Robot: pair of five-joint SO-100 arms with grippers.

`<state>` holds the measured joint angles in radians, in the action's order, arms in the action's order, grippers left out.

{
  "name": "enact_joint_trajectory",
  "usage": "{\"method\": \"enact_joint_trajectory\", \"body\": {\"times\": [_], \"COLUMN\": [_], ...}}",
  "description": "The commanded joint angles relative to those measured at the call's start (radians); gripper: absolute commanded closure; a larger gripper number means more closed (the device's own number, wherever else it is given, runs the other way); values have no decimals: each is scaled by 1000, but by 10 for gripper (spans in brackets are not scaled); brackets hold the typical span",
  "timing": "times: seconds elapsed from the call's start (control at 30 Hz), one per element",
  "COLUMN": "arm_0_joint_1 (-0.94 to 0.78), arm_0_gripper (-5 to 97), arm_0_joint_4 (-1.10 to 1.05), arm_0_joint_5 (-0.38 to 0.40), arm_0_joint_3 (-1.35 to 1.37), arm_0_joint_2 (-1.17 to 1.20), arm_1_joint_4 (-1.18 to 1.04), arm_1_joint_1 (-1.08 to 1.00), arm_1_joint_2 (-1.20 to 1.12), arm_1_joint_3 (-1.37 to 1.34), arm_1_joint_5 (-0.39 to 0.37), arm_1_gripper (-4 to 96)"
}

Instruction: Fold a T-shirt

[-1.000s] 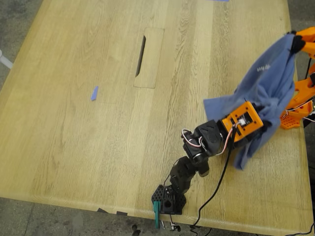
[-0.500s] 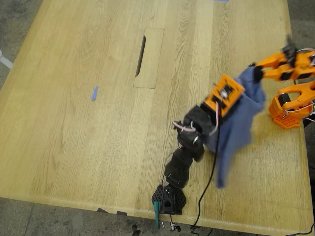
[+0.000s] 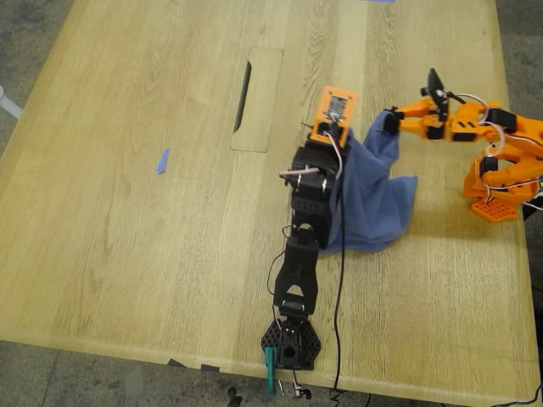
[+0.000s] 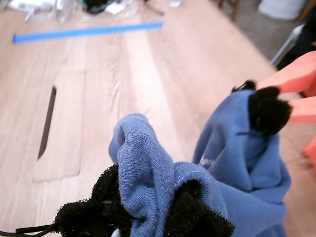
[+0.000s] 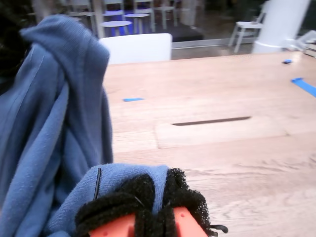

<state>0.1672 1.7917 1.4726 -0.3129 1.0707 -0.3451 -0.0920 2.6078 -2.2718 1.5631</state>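
Light oak wooden desk (image 3: 127,254): it fills the exterior view, its grain running from the near edge to the far edge.

Slate-blue cotton T-shirt (image 3: 373,199): it is bunched and hangs between the two arms, right of the desk's middle in the exterior view. Its upper part is lifted off the wood at two points, and its lower folds sag towards the desk surface. White lettering shows faintly on the cloth in the first wrist view.

Black jointed arm (image 3: 301,254): it rises from a base at the near desk edge and reaches towards the far side.

Orange jointed arm (image 3: 475,127): it reaches in from the exterior view's right.

My first pincer (image 4: 148,207): on the black arm, its black foam pads are clenched on a gathered fold of the T-shirt.

My second pincer (image 5: 148,197): on the orange arm, its pads are clamped on another fold of the T-shirt. In the exterior view it sits just right of my first pincer, slightly apart from it.

Rectangular inset wooden panel with a dark slot (image 3: 257,99): it lies left of the arms in the exterior view.

Small blue tape scrap (image 3: 162,160): it lies further left, well apart from the cloth.
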Motion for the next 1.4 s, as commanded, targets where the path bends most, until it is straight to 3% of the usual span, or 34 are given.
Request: {"method": "enact_joint_trajectory", "body": {"times": [0.0, 0.2, 0.5, 0.9, 1.2, 1.27, 1.37], "arm_0_joint_1": [-72, -184, -336, -469, -583, -600, -607], "arm_0_gripper": [920, 920, 920, 919, 919, 919, 919], "arm_0_joint_4": [-114, -336, -640, -1049, -1373, -1419, -1443], "arm_0_joint_5": [9, 6, 5, 0, -14, -15, -17], "arm_0_joint_3": [-28, -28, -26, -23, -21, -21, -23], "arm_0_joint_2": [-29, -167, -348, -561, -669, -675, -672], "arm_1_joint_4": [163, 477, 733, 864, 845, 761, 445], "arm_1_joint_1": [-64, -173, -311, -417, -471, -483, -495], "arm_1_joint_2": [-81, -333, -658, -1281, -1770, -1945, -2373], "arm_1_joint_3": [-12, -17, 83, 624, 1281, 1592, 2353], "arm_1_joint_5": [3, 8, 11, 9, 28, 31, 31], "arm_1_gripper": [914, 914, 914, 914, 914, 914, 914]}}
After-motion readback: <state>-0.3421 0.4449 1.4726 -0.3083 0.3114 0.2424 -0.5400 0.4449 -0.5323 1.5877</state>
